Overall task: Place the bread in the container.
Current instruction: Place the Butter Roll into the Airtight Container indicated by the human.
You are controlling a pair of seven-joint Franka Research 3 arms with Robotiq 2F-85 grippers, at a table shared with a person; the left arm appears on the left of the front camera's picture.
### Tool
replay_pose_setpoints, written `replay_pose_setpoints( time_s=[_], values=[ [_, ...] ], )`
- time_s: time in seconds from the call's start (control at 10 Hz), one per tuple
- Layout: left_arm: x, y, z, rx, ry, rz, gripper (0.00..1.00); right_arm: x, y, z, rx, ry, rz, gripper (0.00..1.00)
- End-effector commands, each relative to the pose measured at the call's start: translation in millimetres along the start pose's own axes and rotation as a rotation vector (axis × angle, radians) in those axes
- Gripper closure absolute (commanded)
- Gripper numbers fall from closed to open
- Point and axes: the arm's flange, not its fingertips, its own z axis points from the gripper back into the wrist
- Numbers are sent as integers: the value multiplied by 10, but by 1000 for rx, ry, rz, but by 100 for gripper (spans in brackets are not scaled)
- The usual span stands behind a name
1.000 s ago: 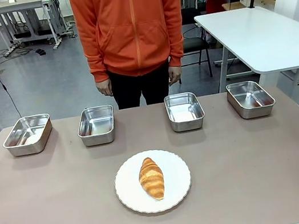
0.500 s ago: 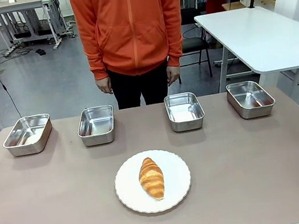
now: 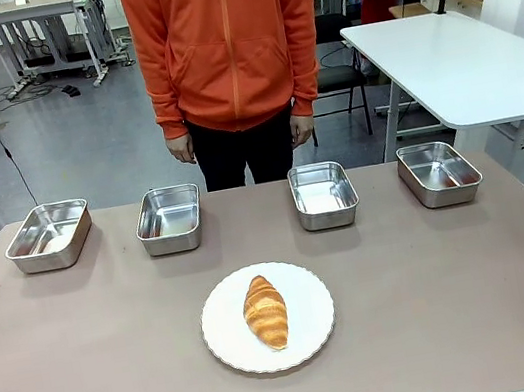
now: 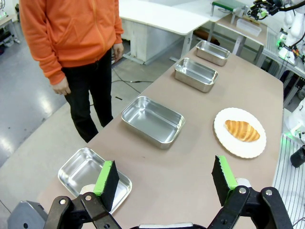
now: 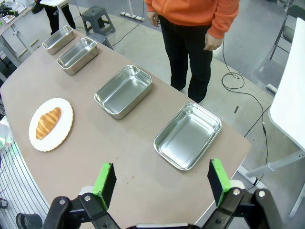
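**A:** Where's the bread (image 3: 264, 311) at this moment?

**B:** You'll see it lying on the round white plate (image 3: 312, 334), near the middle of the table (image 3: 483, 299) on your side. Its long axis points across toward the person (image 3: 231, 49). It is in none of the trays.

**A:** And the containers?

**B:** There are four steel trays in a row along the far edge: the far-left tray (image 3: 48, 235), the second tray (image 3: 168, 217), the third tray (image 3: 324, 193) and the far-right tray (image 3: 439, 172). They look alike — you can't tell which one is meant. The plate sits nearer you, opposite the gap between the second and third, and touches neither.

**A:** What about the pincers?

**B:** Your left gripper (image 4: 164, 163) is spread wide, with nothing between its green pads. It hangs high over the table's end, and in its wrist view one pad overlaps the far-left tray. Your right gripper (image 5: 161, 164) is released too and empty — it hangs over the opposite end, by the far-right tray.

**A:** And the person?

**B:** The person is standing at the far side in an orange hoodie, hands (image 3: 181, 152) down at the sides and off the table.
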Motion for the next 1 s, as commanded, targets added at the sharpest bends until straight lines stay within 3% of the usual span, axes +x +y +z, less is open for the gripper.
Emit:
replay_pose_setpoints(
  time_s=[0.0, 0.9],
  values=[
    [1, -6, 1, -4, -4, -9, 0, 8, -1, -8, 9, -23, 2, 0],
    [1, -6, 1, -4, -4, -9, 0, 8, -1, -8, 9, -23, 2, 0]
  ],
)
